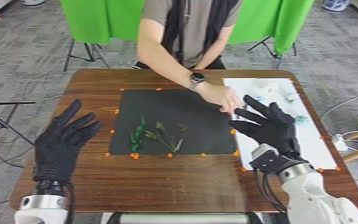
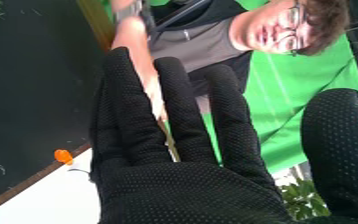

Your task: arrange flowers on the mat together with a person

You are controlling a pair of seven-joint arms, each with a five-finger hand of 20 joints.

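Note:
On the black mat [image 1: 177,107] lie a leafy green sprig [image 1: 137,136] and a thin branching stem [image 1: 168,141], side by side. My left hand [image 1: 60,150] is open at the table's left side. My right hand [image 1: 269,132] is open over the white sheet, near the mat's right edge. A person's hand [image 1: 218,95] reaches down just beyond its fingertips. In the right wrist view my right hand [image 2: 184,192] has straight fingers, with the person's forearm [image 2: 133,47] behind them. A thin pale strip [image 2: 168,142] shows between two fingers; I cannot tell whether it is a stem.
The white sheet [image 1: 313,145] on the table's right carries small pale flowers [image 1: 269,87] and a bluish-white bloom [image 1: 301,119]. Orange tabs [image 1: 135,155] line the mat's edges. The brown table [image 1: 175,182] extends in front of the mat. The person sits at the far edge.

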